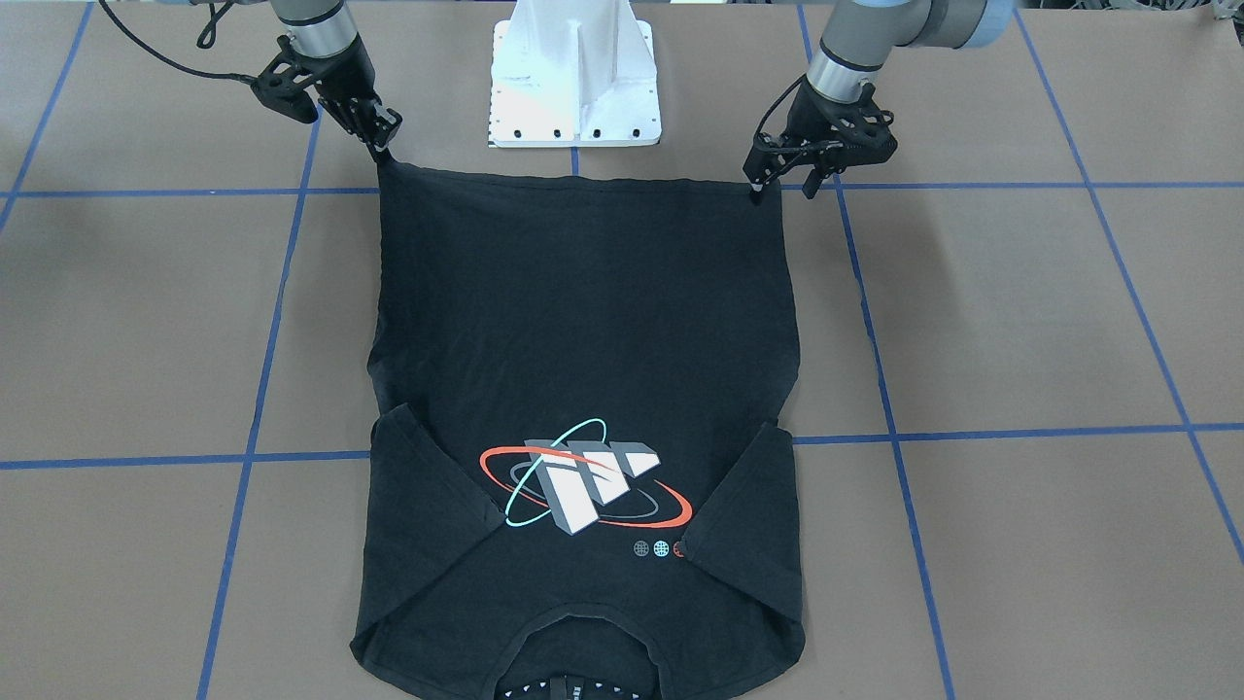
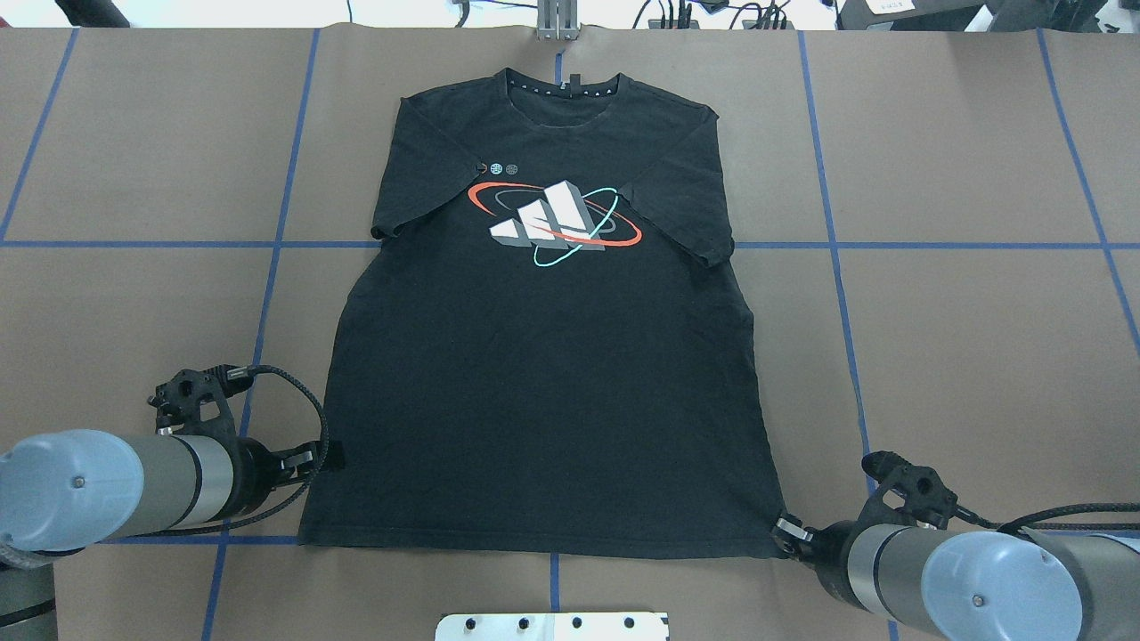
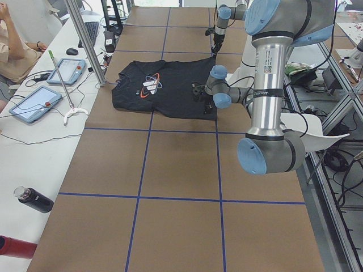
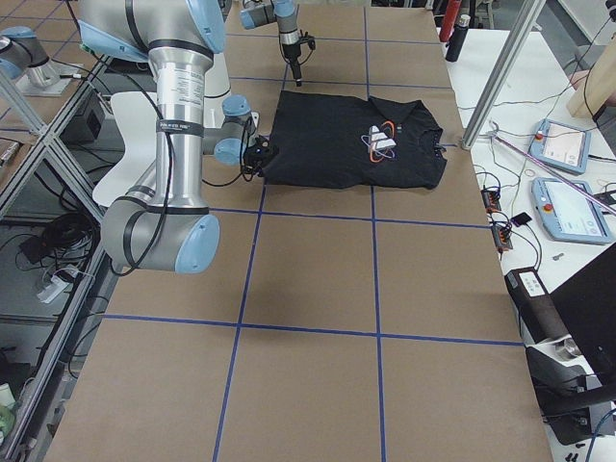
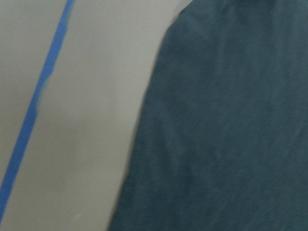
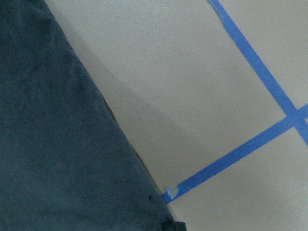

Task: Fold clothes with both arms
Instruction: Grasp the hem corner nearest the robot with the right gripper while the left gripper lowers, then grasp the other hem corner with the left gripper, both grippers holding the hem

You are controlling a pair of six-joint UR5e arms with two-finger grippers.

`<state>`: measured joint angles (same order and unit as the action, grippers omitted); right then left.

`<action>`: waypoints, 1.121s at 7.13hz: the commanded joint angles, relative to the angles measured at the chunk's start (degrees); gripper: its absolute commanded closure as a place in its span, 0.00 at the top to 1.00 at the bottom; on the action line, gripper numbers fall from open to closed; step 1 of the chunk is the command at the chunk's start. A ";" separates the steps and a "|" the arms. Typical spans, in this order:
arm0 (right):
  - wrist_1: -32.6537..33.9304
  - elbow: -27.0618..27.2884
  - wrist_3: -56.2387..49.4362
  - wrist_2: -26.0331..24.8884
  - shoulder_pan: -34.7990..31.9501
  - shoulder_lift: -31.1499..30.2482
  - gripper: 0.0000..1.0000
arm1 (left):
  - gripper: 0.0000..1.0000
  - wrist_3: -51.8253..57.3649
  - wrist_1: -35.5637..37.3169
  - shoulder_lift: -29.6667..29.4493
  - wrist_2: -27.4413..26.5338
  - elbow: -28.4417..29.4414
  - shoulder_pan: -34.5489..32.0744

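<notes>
The black T-shirt [image 1: 583,321] lies flat and face up on the brown table, its collar at the far side from the robot and both sleeves folded in over the chest [image 2: 543,374]. The graphic [image 2: 557,223] faces up. My left gripper [image 1: 783,187] stands open at the hem's left corner, one fingertip [image 1: 756,191] above the cloth; from overhead it [image 2: 316,458] sits by the shirt's left edge. My right gripper [image 1: 381,148] meets the hem's right corner [image 2: 785,534]; whether it grips the cloth is unclear. Both wrist views show only shirt edge [image 5: 231,120] [image 6: 57,144] and table.
The white pedestal base [image 1: 575,87] stands just behind the hem. Blue tape lines [image 2: 267,267] cross the brown table. Along the operators' side are a metal post [image 3: 85,39], touch pendants [image 3: 34,105], a dark bottle [image 3: 34,199] and a seated person [image 3: 11,39].
</notes>
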<state>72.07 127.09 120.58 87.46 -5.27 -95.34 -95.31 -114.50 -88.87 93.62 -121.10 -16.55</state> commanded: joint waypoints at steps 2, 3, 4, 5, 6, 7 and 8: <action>0.00 -0.09 0.09 -0.09 0.00 0.07 0.00 | 0.84 -4.41 -0.03 0.89 0.16 0.78 3.70; 0.00 -0.18 0.09 -0.01 -0.09 0.07 0.00 | 0.78 -5.58 -0.11 0.89 0.16 0.95 5.37; 0.00 -0.01 0.09 -0.01 0.00 0.50 0.00 | 0.75 -5.50 -0.11 0.89 0.08 1.56 5.65; -0.09 0.00 0.09 -0.01 0.00 0.68 0.00 | 0.75 -5.33 -0.11 0.98 0.08 2.18 5.73; 0.00 -0.09 0.09 -0.01 0.00 0.60 0.00 | 0.73 -5.41 -0.38 0.89 -0.01 2.45 5.74; 0.00 -0.09 0.09 -0.01 -0.18 0.68 0.00 | 0.67 -5.50 -0.64 0.89 0.07 2.36 5.74; -0.09 0.00 0.09 -0.01 -0.27 0.68 0.00 | 0.64 -5.41 -0.64 0.98 -0.01 2.71 5.74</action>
<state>72.05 127.03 120.68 87.45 -5.41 -94.69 -100.75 -115.02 -87.96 93.65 -118.69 -10.83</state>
